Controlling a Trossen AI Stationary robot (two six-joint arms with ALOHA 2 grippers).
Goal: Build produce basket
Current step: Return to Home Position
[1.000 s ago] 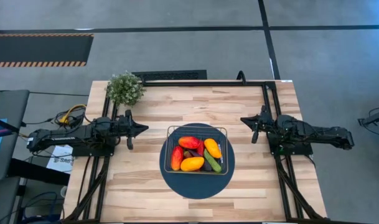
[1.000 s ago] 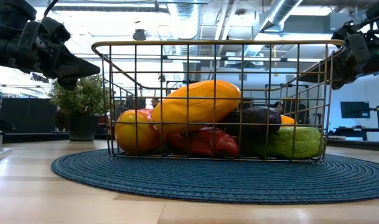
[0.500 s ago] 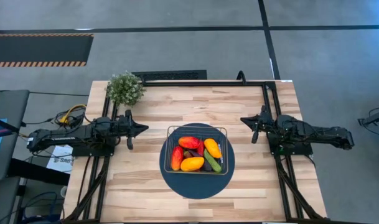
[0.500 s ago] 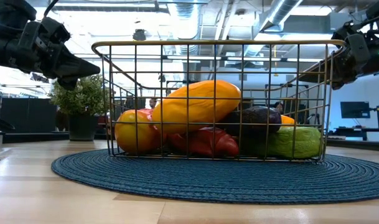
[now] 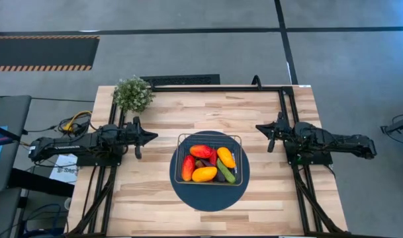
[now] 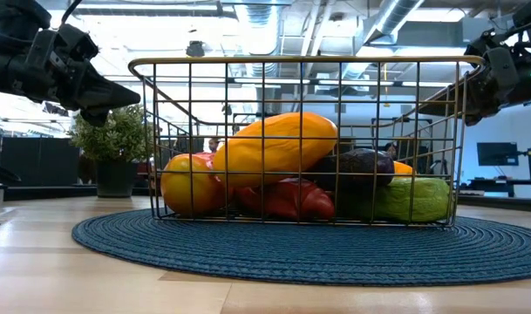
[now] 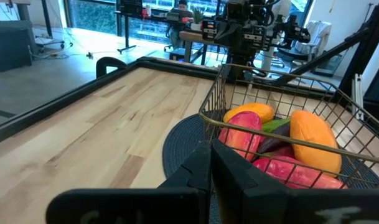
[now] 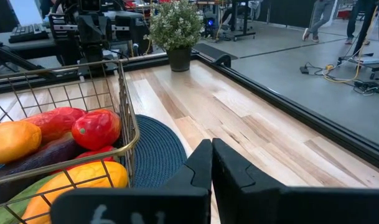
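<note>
The wire-mesh basket point(image 5: 209, 158) stands on the round dark-blue mat point(image 5: 188, 192) at mid-table. Its floor rests on the mat point(image 6: 309, 249). The produce point(image 5: 204, 164) lies piled inside: red, orange and yellow pieces, a green one point(image 6: 413, 199) and a dark purple one point(image 6: 361, 166). My left gripper point(image 5: 152, 137) hovers shut above the table, left of the basket. My right gripper point(image 5: 259, 127) hovers shut to the basket's right. Both wrist views show the basket point(image 7: 270, 124) point(image 8: 71, 124) beyond the shut fingers.
A bushy potted plant point(image 5: 133, 94) stands at the table's far left corner. A black frame rail point(image 5: 214, 86) runs along the far edge and down both sides. Bare wood lies in front of the mat and to either side of it.
</note>
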